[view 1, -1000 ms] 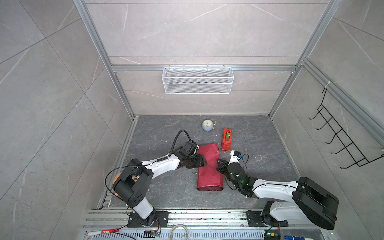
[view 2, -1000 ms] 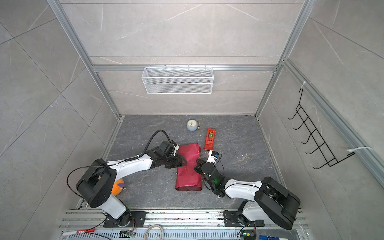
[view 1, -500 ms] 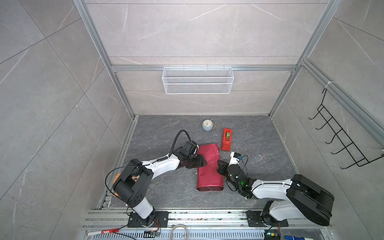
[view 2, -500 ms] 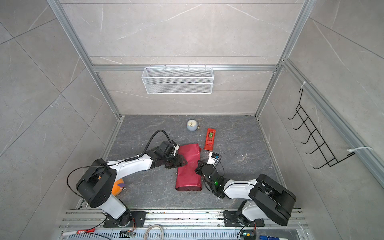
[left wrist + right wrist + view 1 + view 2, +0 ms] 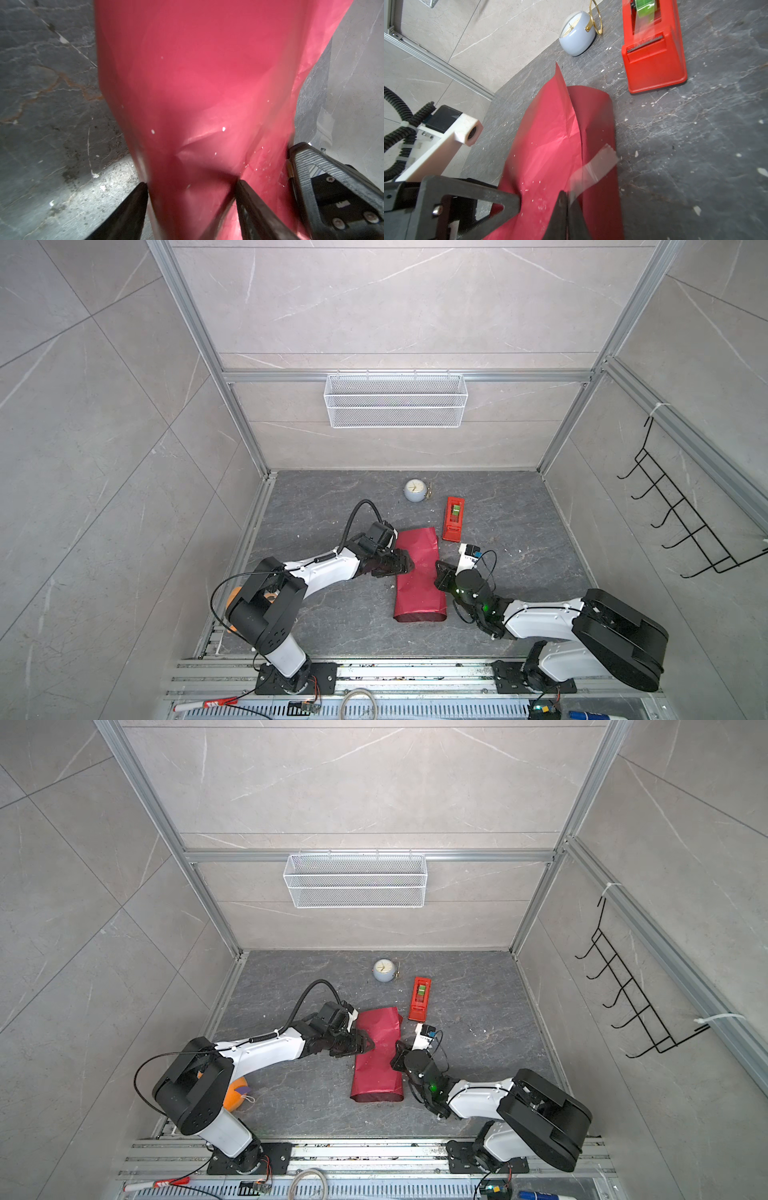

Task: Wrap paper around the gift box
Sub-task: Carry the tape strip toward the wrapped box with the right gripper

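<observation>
Between the left tool and right tool, the folded red paper.

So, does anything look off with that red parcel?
The paper has one far corner poking up instead of lying flat, and the clear tape strip across its seam looks only half stuck, its end curling off.

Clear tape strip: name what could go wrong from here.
The clear tape strip is pinched in the shut right gripper; pulling away may peel it off the creased red wrapping paper.
The paper's raised flap edge stands up untaped, so the seam may spring open if the left gripper lets go.
</observation>
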Controlling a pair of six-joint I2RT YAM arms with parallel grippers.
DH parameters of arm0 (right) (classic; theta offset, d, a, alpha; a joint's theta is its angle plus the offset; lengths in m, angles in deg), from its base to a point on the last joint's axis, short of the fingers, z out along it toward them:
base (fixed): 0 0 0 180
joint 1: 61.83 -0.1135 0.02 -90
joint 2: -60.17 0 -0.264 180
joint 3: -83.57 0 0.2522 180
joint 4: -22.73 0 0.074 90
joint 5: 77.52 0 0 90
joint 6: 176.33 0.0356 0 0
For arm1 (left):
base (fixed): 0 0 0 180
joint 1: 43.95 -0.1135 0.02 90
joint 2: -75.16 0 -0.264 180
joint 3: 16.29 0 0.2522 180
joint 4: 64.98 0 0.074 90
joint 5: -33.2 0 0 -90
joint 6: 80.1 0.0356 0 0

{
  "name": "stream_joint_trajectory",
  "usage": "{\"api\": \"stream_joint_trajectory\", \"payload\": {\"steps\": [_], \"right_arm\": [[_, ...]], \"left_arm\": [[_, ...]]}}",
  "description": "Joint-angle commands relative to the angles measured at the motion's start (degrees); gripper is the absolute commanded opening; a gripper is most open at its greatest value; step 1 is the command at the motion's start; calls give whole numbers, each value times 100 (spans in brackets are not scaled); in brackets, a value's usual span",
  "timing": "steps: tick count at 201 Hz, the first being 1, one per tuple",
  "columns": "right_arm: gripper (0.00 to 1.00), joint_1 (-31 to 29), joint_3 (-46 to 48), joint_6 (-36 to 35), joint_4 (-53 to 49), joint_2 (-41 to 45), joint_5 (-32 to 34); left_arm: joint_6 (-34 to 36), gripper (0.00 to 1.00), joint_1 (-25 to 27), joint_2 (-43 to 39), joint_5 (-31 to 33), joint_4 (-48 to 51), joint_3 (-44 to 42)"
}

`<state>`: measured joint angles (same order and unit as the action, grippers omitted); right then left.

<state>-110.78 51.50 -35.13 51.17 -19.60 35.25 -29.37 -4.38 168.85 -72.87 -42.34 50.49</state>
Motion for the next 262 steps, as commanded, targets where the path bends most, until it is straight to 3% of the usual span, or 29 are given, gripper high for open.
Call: {"api": "stream_joint_trajectory", "payload": {"steps": [1,183,224,262], "right_arm": [[12,-18,106,-145,-309,75,104],[37,352,121,-86,-682,298,-103],[46,794,284,-213,-1136,882,-408],[56,1335,68,-630,-2879,2210,-598]], "left_arm": [[80,68,-19,318,403,606,-212],[86,68,-19,300,412,612,-222],[86,68,-25,311,416,623,-205],[88,68,-22,287,421,614,-208]]}}
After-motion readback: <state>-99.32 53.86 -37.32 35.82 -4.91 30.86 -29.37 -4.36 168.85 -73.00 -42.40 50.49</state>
